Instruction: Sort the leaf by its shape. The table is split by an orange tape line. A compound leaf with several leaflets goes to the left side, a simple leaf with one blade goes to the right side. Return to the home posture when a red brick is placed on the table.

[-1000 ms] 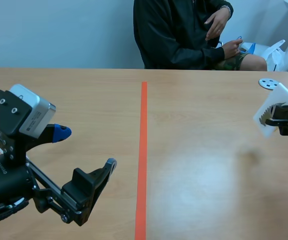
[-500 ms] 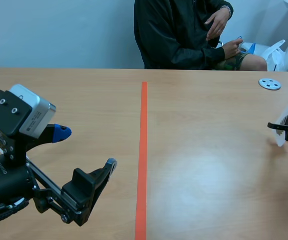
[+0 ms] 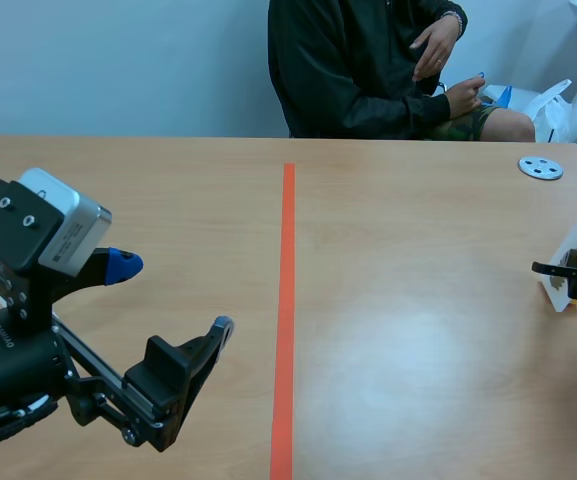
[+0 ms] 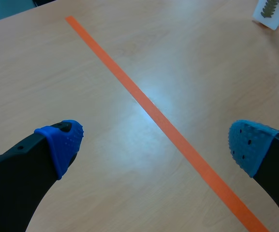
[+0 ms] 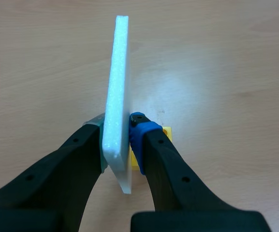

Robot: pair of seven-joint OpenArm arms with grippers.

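A white foam card stands edge-on between the fingers of my right gripper, which is shut on it. A small yellow piece shows just behind the fingers, under the card. In the scene view the card is low over the table at the far right, held by the right gripper. From the left wrist view the card lies far ahead and shows a green feathery leaf print. My left gripper hangs open over the left side, with nothing between its pads.
The orange tape line runs down the middle of the wooden table. A grey round disc lies at the back right. A person in a dark jacket sits across the table.
The right gripper has carried the card down and toward the right edge of the table. The left arm has not moved.
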